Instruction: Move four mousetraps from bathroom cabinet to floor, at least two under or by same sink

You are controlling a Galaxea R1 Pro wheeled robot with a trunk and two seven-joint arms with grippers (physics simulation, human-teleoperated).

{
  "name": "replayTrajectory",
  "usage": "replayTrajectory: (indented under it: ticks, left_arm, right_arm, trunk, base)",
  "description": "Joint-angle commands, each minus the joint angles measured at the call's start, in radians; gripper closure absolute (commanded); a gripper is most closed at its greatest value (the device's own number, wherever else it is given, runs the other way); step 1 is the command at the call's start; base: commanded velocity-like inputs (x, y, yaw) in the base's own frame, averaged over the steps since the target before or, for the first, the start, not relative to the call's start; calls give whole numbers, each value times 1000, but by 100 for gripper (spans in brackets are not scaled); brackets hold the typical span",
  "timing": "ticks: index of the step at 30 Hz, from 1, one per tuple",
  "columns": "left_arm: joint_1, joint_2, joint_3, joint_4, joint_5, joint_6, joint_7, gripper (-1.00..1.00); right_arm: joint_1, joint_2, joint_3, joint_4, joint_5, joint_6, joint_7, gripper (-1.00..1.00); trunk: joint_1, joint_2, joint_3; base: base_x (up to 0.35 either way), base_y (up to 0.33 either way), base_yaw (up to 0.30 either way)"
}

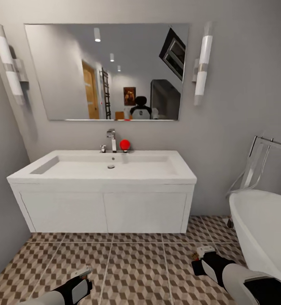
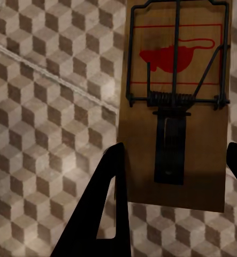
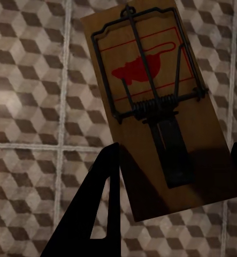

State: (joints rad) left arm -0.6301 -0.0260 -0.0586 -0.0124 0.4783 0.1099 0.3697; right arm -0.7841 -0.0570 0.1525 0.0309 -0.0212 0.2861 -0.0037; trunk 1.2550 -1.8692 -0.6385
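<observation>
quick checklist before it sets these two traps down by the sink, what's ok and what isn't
1. Left gripper has a mousetrap between its fingers: ok.
2. Right gripper has the second mousetrap between its fingers: ok.
3. Patterned bathroom floor lies below both traps, with nothing between in the wrist views: ok.
4. Bathroom sink on its white vanity is straight ahead in the head view: ok.
5. Traps already under or right next to the sink: not ok, both grippers hang over the tiles in front of the vanity.
6. Clearance from the bathtub beside the right arm: cannot tell.
</observation>
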Motion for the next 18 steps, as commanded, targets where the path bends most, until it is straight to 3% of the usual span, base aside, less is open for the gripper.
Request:
replayTrajectory:
  ticks: [1,18]
  left_arm:
    - [0,0,-7,-1,5,5,5,100]
    - [0,1,-7,-1,5,5,5,100]
  right_arm:
    - [-1,0,7,1,-3,2,1,100]
    - [-1,0,7,1,-5,-1,6,100]
  trunk:
    - [4,-8,-4]
    - [69,-127,-57]
  base:
    - [0,0,-141]
    - [0,0,-24]
